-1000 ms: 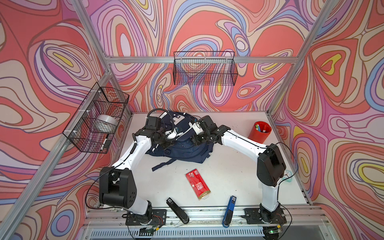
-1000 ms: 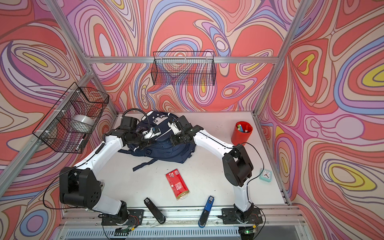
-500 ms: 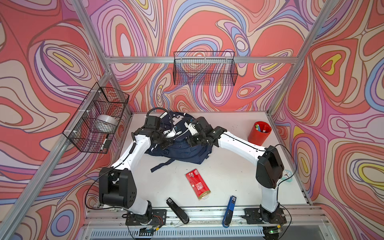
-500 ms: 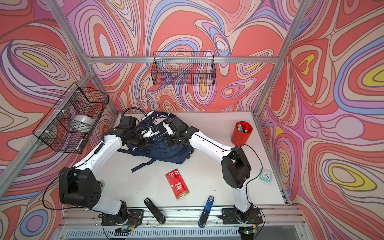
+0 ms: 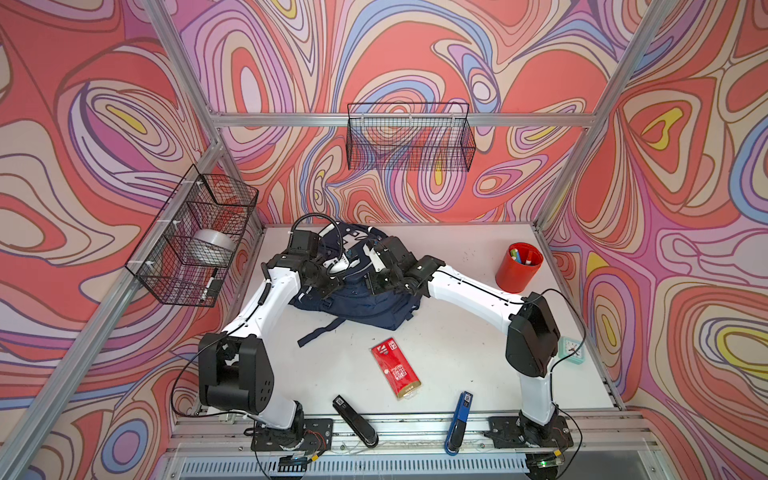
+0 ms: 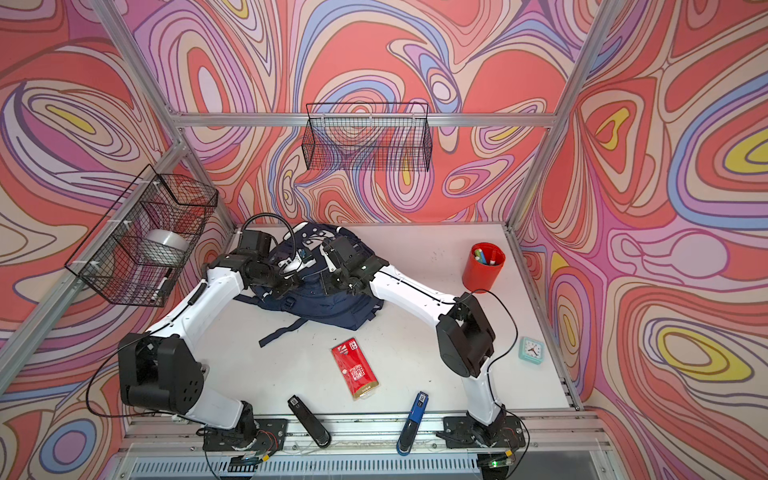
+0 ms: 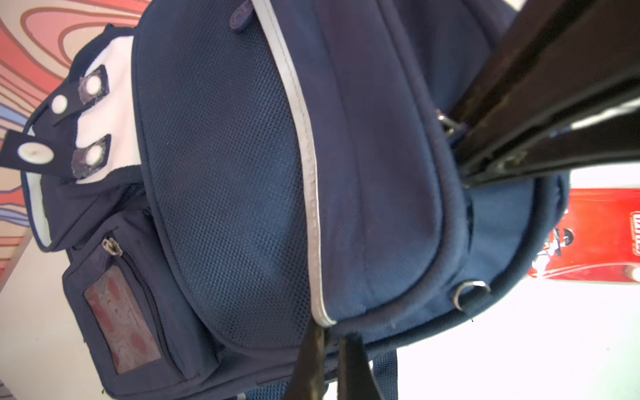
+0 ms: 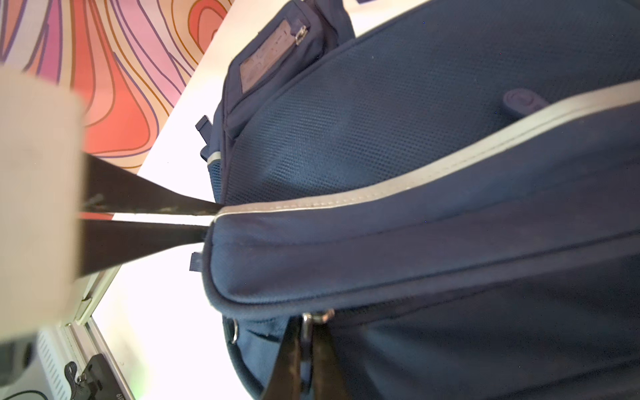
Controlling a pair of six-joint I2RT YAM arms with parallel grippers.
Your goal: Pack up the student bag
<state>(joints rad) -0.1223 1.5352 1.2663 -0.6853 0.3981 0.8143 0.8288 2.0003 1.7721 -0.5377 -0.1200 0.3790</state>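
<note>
The student bag (image 5: 361, 301) (image 6: 328, 303), a navy backpack with thin pale stripes, lies at the back middle of the table, with both arms bent over it. My left gripper (image 7: 327, 360) (image 8: 210, 221) is shut on the bag's piped edge where a pale stripe (image 7: 311, 207) ends. A short way along the same seam, my right gripper (image 8: 306, 334) (image 7: 462, 169) is shut on a small metal zipper pull (image 8: 313, 316). In both top views the two wrists stand close together above the bag and hide the fingertips.
In front of the bag lie a red packet (image 5: 395, 368), a black stapler (image 5: 355, 422) and a blue stapler (image 5: 457, 422). A red cup of pens (image 5: 518, 268) and a small teal clock (image 5: 572, 350) stand at the right. Wire baskets (image 5: 195, 241) (image 5: 409, 137) hang on the walls.
My right gripper has moved left across the bag towards the left gripper, still shut. The bag's top fabric has bunched slightly. The left arm has barely moved.
</note>
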